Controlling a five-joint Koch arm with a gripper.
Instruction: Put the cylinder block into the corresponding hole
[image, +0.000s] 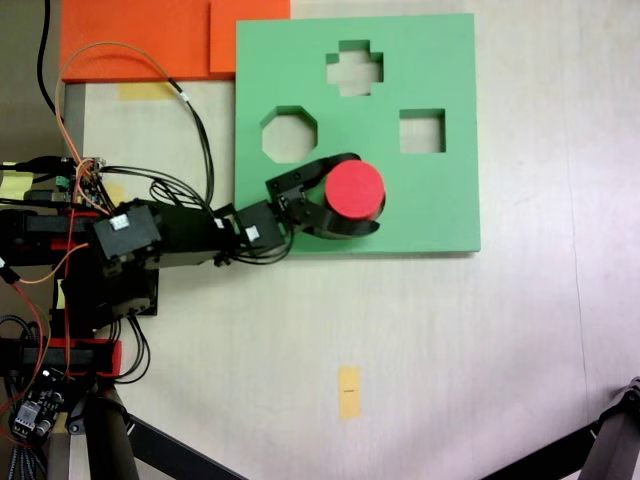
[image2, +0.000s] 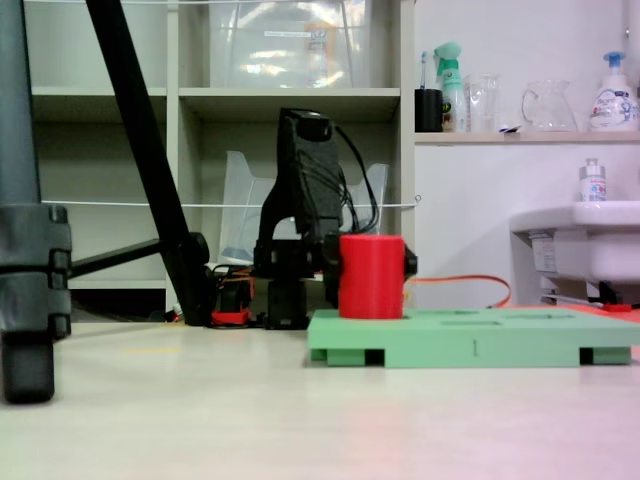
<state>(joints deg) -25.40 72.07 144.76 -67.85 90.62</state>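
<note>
I've got the gripper (image: 372, 191) clamped around the cylinder block (image: 355, 190), its 2 jaws hugging it, standing upright on the green board (image: 440, 60) near the bottom edge in the top-down fixed view.

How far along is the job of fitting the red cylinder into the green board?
Done: the end effector grips the red foam cylinder and has it over the green foam board. In hand: the cylinder stands tall at the board's surface. Left: seating it and releasing.
</note>
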